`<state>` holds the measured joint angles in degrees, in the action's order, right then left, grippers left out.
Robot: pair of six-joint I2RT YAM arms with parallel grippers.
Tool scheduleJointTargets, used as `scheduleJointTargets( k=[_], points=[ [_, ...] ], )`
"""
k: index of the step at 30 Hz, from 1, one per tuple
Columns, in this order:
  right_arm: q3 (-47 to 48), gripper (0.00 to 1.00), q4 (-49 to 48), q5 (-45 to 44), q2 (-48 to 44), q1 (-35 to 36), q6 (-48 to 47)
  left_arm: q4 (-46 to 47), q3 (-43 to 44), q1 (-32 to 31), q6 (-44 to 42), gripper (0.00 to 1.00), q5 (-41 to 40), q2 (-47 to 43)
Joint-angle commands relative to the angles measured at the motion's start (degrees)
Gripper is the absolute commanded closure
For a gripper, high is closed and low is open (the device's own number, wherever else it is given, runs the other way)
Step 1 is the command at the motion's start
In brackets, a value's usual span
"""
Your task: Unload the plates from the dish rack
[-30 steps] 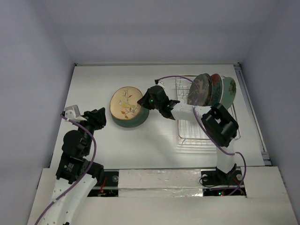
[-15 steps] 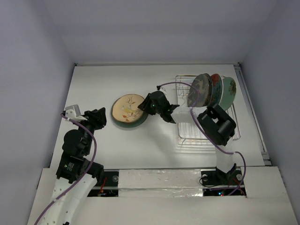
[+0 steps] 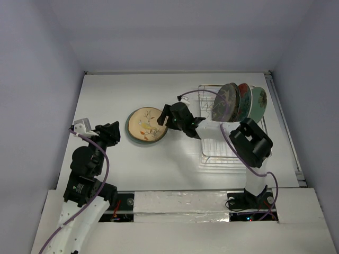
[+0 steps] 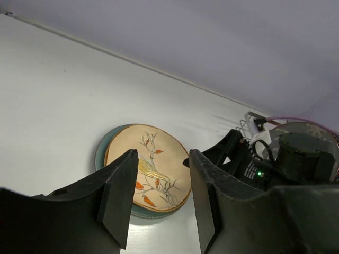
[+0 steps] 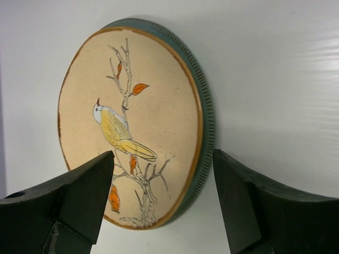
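Observation:
A cream plate painted with a bird lies flat on a blue-grey plate on the table, left of the dish rack. In the right wrist view the cream plate rests inside the ribbed rim of the lower plate. My right gripper is open at the stack's right edge, its jaws either side of the rim and touching nothing. Three plates stand in the rack's far end: dark, red, mint green. My left gripper hangs open and empty left of the stack.
The rack's near half holds only bare wire prongs. The right arm's elbow hangs over the rack. White walls close the table at the back and both sides.
The right gripper lowered the tilted cream plate flat onto the blue-grey plate, then opened and let it go. The left arm has not moved.

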<state>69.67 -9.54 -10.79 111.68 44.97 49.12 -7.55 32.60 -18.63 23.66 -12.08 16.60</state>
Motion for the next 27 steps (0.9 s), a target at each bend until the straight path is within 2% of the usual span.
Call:
scheduleJointTargets(
  k=[1, 5, 6, 7, 8, 9, 10, 12, 17, 23, 24, 27],
  points=[
    [3.0, 0.2, 7.0, -6.4, -6.6, 0.1, -7.2, 2.7, -0.2, 0.4, -0.1, 0.6, 0.2, -0.8],
    [3.5, 0.23, 16.4, -12.5, -14.7, 0.1, -13.2, 2.8, -0.2, 0.4, -0.1, 0.59, 0.2, -1.2],
    [3.7, 0.27, 18.7, -14.5, -16.1, 0.1, -14.2, 2.8, -0.2, 0.4, -0.1, 0.59, 0.2, -1.2],
    [4.1, 0.35, 21.0, -16.9, -17.5, 0.1, -14.9, 2.9, -0.2, 0.4, -0.1, 0.59, 0.2, -1.1],
    [3.8, 0.47, 24.9, -21.9, -20.9, 0.1, -16.2, 2.8, -0.3, 0.4, -0.2, 0.59, 0.2, -1.2],
    [3.5, 0.71, 26.6, -23.9, -22.9, -0.7, -16.6, 2.9, -0.3, 0.4, -0.3, 0.59, 0.2, -1.2],
    [2.9, 0.84, 28.0, -25.2, -24.8, -1.5, -16.8, 2.9, -0.3, 0.4, -0.3, 0.59, 0.2, -1.2],
    [0.3, 1.0, 31.1, -27.5, -31.0, -5.1, -17.7, 2.9, -0.2, 0.4, -0.2, 0.59, 0.2, -1.7],
    [-5.6, 1.0, 33.1, -28.2, -40.8, -13.4, -21.1, 2.8, -0.3, 0.4, -0.1, 0.59, 0.2, -2.3],
    [-6.7, 1.0, 34.7, -27.9, -43.9, -20.4, -24.0, 2.8, -0.3, 0.4, -0.1, 0.59, 0.2, -2.2],
    [-6.4, 0.98, 35.0, -27.6, -43.6, -21.4, -24.1, 2.8, -0.3, 0.4, -0.1, 0.59, 0.2, -2.1],
    [-5.9, 0.79, 34.3, -26.8, -42.0, -23.3, -25.5, 2.7, -0.2, 0.4, -0.1, 0.59, 0.2, -2.0]
  ],
)
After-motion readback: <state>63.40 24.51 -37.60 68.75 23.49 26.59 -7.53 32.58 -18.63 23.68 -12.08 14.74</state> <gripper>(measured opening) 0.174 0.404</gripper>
